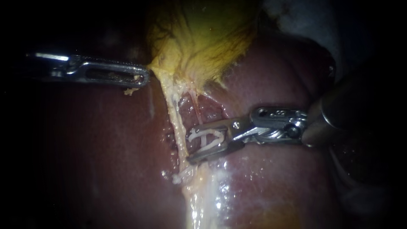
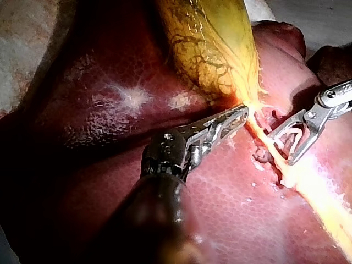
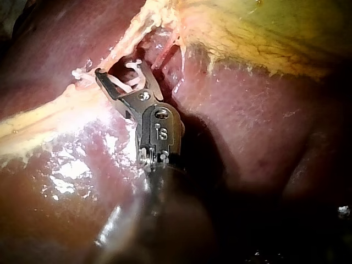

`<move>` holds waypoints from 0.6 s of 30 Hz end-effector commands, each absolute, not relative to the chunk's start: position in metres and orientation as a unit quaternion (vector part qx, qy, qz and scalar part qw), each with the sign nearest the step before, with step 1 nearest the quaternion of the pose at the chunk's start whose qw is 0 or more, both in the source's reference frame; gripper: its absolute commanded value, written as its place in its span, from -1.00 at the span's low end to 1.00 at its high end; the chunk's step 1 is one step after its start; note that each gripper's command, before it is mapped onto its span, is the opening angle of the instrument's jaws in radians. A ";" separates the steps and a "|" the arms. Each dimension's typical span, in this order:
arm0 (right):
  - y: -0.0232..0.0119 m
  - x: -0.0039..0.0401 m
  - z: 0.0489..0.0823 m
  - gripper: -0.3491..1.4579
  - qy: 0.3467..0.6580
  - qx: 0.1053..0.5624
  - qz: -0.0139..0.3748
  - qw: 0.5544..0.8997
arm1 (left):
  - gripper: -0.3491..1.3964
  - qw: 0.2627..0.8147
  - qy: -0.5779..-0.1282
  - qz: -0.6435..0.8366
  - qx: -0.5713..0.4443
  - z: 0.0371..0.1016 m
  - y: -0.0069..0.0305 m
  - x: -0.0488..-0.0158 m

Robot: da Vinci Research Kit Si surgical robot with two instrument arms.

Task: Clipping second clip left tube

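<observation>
1. Now the left instrument comes in over the dark side of the liver. Its jaws lie together, and their tip pinches the yellow lower edge of the gallbladder where it narrows.
2. That edge is drawn out to a point towards the jaws. A small yellow scrap hangs just under them.
3. From that narrow end the left tube, a pale, stringy strand, runs down across the middle of the liver. Lower down it widens into a glistening yellowish band.
4. Just beside it, on the side of the right instrument, a thin red tube runs from the gallbladder's narrow end towards that instrument's upper jaw.
5. The right instrument reaches in across the liver's paler, wet side. Its jaws stand wide apart and hold a white clip, spread in a V, with one leg against each jaw.
6. The tips of these jaws reach the left tube about halfway along its bare stretch. In the endoscope view the tube lies at the jaws' mouth, touching or just beside both tips.
7. From the right wrist view one dark jaw tip lies against the pale strand, and the other points towards the red hollow beside it. Whether the tube is already inside the clip cannot be told.
8. The two instruments are well apart, with the gallbladder's narrow end between them.
</observation>
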State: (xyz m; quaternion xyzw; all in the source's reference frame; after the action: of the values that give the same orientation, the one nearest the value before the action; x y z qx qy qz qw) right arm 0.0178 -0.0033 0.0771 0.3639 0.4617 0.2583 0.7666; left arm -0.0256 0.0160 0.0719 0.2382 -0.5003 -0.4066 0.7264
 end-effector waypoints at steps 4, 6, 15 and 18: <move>-0.0036 0.0192 0.0770 -0.07 0.483 0.395 0.262 0.736 | -1.00 0.726 -0.500 -0.407 0.238 0.0719 0.0160 -0.0256; -0.0038 0.0198 0.0769 -0.06 0.496 0.406 0.262 0.722 | -1.00 0.726 -0.500 -0.407 0.238 0.0719 0.0160 -0.0256; -0.0056 0.0220 0.0749 -0.04 0.542 0.452 0.227 0.671 | -1.00 0.726 -0.500 -0.407 0.238 0.0718 0.0160 -0.0257; -0.0062 0.0222 0.0742 -0.05 0.543 0.465 0.211 0.666 | -1.00 0.726 -0.500 -0.407 0.238 0.0718 0.0160 -0.0257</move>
State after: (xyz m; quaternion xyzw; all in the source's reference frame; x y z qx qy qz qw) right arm 0.0223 -0.0064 0.0742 0.4672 0.5433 0.2081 0.6657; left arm -0.0257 0.0160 0.0718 0.2383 -0.5004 -0.4067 0.7262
